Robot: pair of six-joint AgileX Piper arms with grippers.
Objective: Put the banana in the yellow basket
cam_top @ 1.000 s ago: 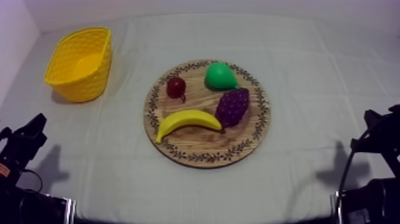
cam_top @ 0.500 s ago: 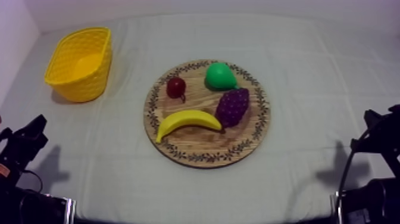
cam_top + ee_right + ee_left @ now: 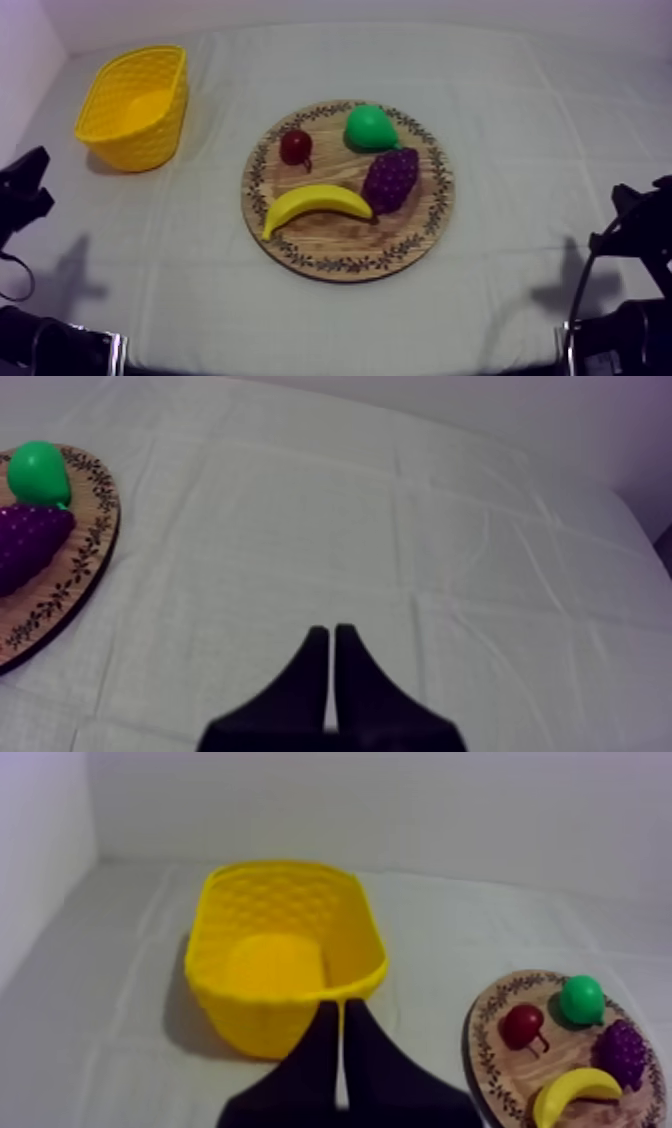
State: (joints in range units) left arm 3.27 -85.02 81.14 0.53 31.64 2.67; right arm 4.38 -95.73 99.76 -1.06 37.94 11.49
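Banana (image 3: 316, 205): lies on the near part of the wooden board (image 3: 420, 240), one end just beside the bunch of grapes (image 3: 390, 180). Judged light, stiff and smooth; grip across its curved middle. Left gripper (image 3: 340, 1014): fingers together, empty, facing the yellow basket (image 3: 150, 140), well apart from the banana. Right gripper (image 3: 327, 634): likewise together, empty.

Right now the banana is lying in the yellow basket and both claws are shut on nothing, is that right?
Not quite. The banana lies on the wooden board, not in the yellow basket, as the top view shows. The left claw and right claw are indeed shut on nothing.
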